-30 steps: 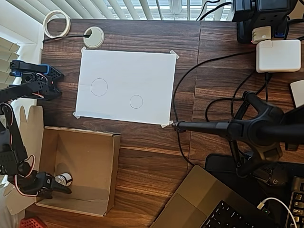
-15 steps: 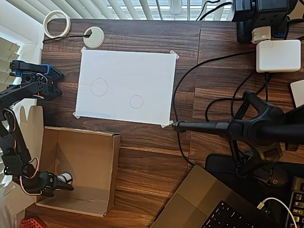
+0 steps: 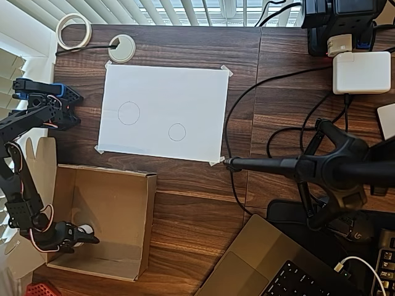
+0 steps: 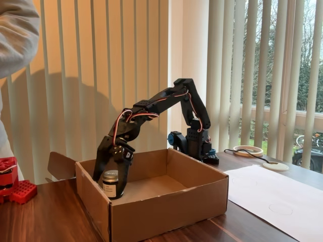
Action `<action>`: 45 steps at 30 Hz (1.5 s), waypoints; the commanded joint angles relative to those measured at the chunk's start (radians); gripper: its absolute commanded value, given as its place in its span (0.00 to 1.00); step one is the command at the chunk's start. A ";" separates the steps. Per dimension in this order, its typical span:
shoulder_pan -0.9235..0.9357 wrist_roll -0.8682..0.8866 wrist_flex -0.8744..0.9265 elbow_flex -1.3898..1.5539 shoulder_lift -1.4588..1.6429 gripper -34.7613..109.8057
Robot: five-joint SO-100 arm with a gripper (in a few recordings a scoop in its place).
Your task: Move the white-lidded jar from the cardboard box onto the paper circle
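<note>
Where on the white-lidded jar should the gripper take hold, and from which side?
Probably the dark body just under the lid, fingers on opposite sides, coming straight down. The white-lidded jar stands upright in a corner of the cardboard box, whose walls block a sideways reach. The gripper already straddles it from above; whether it has closed is unclear.

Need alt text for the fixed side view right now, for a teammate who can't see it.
A black robot arm reaches down into an open cardboard box, its gripper straddling the white-lidded jar near the box's left wall. White paper lies on the table to the right.
</note>
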 commanded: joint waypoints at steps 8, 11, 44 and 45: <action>0.026 -0.032 0.037 -0.011 0.055 0.53; 0.031 -0.041 0.037 -0.012 0.052 0.53; 0.038 -0.107 0.075 -0.023 0.041 0.43; 0.038 -0.107 0.075 -0.023 0.041 0.43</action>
